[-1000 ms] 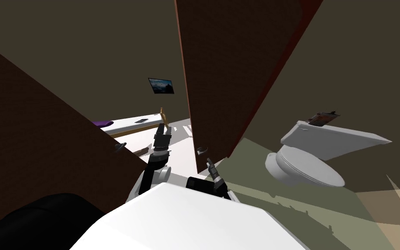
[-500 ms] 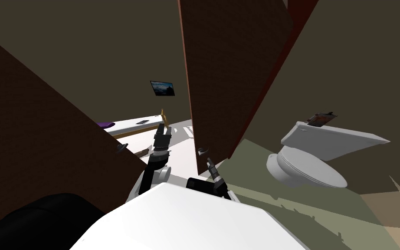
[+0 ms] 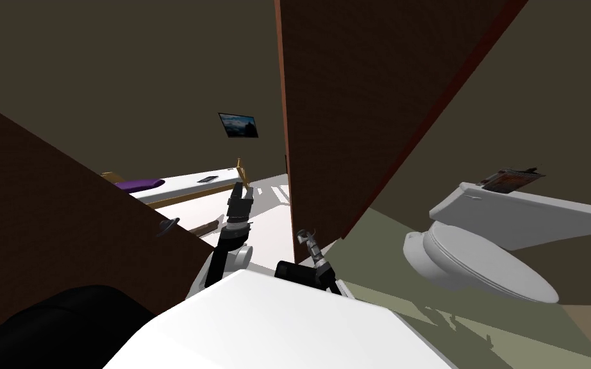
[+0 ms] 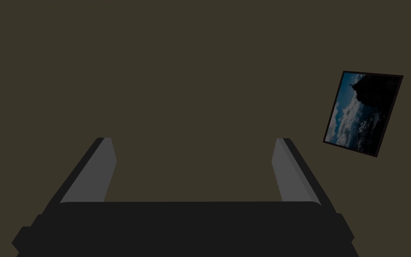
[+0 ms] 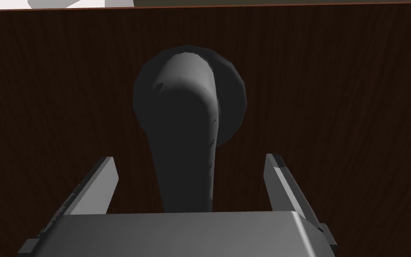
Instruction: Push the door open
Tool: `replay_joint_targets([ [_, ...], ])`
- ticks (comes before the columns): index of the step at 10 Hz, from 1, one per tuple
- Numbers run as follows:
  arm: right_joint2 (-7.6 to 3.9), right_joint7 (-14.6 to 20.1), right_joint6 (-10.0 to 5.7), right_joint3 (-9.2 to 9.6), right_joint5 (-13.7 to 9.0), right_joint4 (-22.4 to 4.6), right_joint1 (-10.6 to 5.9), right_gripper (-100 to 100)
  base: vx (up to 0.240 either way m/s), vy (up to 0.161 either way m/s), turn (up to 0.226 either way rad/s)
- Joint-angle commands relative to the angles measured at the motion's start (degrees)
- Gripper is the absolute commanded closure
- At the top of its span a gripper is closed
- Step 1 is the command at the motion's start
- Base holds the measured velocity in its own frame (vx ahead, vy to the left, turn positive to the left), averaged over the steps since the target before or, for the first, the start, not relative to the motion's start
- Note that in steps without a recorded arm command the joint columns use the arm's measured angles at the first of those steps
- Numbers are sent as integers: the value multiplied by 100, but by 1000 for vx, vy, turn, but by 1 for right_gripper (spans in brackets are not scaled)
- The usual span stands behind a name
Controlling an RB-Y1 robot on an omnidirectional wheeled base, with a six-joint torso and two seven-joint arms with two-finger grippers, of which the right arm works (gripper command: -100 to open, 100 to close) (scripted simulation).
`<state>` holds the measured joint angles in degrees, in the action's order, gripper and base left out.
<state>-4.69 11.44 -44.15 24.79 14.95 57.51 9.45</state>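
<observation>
– Door [image 3: 352, 96] is standing partly open ahead of you. Its free edge is running down the middle of the head view, a bed [image 3: 179, 182] is showing through the gap beside that edge, and a toilet [image 3: 474, 262] is sitting off past the hinged edge.

– Where are you working on it?

– Low down, near the free edge. Your right gripper [image 3: 311, 243] is sitting right up at the grey lever handle [image 5: 184, 125]. Its fingers [image 5: 100, 183] are standing spread, one on either side of the lever, and they're pinching nothing. The dark brown door face is lying just behind.

– Which step are you reading?

– I'm reading this as the push itself, part-way along. The opening is showing, but the door is looking short of fully swung.

– And your left arm?

– Your left gripper [image 3: 239, 191] is hanging raised in the gap, well apart from the door. It's spread too and holding nothing.

– What's the next move asking of you?

– I'm judging it's calling for a forward press near that free edge. You'd be following the door's arc so the fingers aren't slipping off the lever or snagging behind it. Whether they're touching the wood right now, I can't tell.
</observation>
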Motion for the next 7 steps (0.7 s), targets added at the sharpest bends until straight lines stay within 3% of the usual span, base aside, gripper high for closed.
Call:
replay_joint_targets([
  [1, -4, 4, 1, 1, 1, 1, 4, 100, -10, -2, -5],
  [6, -4, 4, 1, 1, 1, 1, 4, 100, -14, -9, 1],
  [7, -8, -35, 28, -98, -48, -38, -44, 100, 89, 70, -27],
])
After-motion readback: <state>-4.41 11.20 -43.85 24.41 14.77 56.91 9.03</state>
